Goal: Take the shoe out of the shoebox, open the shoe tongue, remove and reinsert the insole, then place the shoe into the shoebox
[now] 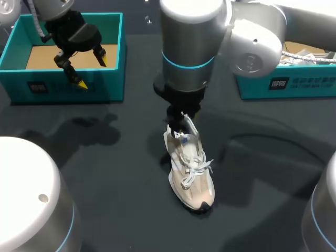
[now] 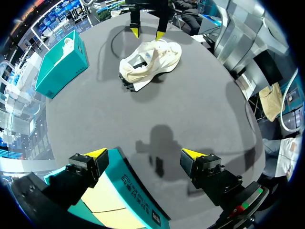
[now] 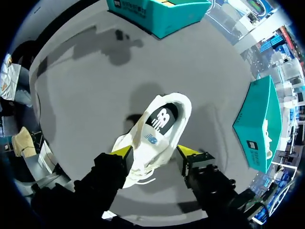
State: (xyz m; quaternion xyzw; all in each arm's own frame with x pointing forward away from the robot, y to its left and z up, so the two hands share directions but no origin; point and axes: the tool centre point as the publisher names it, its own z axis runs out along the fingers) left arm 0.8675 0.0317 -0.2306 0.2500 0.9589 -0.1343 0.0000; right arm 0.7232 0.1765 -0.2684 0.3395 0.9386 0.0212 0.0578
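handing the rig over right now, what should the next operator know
Left gripper: open, over the empty shoebox.
Right gripper: open, above the shoe, not gripping it.
Shoe: on the table, out of the box, insole showing inside.
Done: shoe taken out. Cannot tell whether the insole has been out yet.
Left: at the least, put the shoe back into the shoebox.

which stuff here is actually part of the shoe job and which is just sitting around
Job: shoe; empty shoebox; right gripper, above the shoe; left gripper, above that shoebox.
Lying about: second box, on the table's right side.
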